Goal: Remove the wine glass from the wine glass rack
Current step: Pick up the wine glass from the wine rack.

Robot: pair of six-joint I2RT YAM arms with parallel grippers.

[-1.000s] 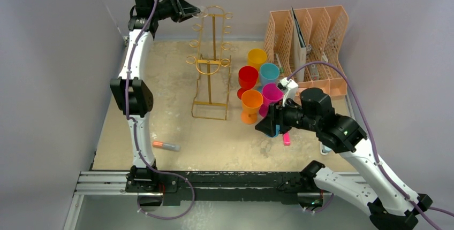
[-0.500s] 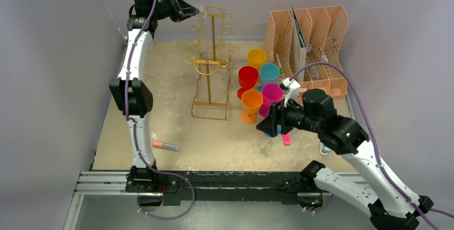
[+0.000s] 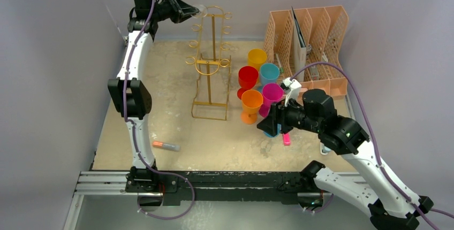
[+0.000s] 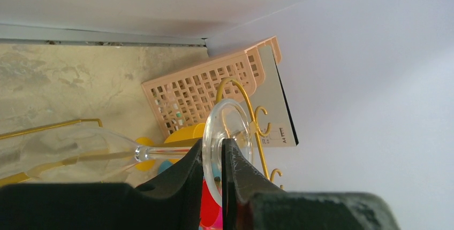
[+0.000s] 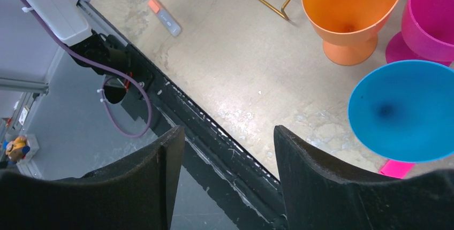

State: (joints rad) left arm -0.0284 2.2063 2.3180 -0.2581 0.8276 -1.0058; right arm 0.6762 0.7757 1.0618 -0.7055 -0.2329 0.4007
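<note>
The gold wire wine glass rack (image 3: 210,64) stands at the back middle of the table. A clear wine glass (image 4: 227,131) is at its top left arm, its round foot close against the rack's top loop (image 4: 241,88). The stem (image 4: 163,151) and bowl (image 4: 64,155) run left in the left wrist view. My left gripper (image 4: 214,150) is shut on the rim of the foot, one finger on each face; from above it (image 3: 195,10) is high at the rack's top left. My right gripper (image 5: 229,133) is open and holds nothing, hovering beside the coloured goblets.
Several coloured plastic goblets stand right of the rack: orange (image 3: 251,101), red (image 3: 248,76), yellow (image 3: 257,57), teal (image 3: 269,72), magenta (image 3: 272,93). A peach perforated organiser (image 3: 310,37) is at the back right. A marker (image 3: 166,145) lies front left, and a pink item (image 3: 287,139) under the right arm.
The left jaws have closed onto the glass's foot at the top of the rack. The right arm has barely moved.
</note>
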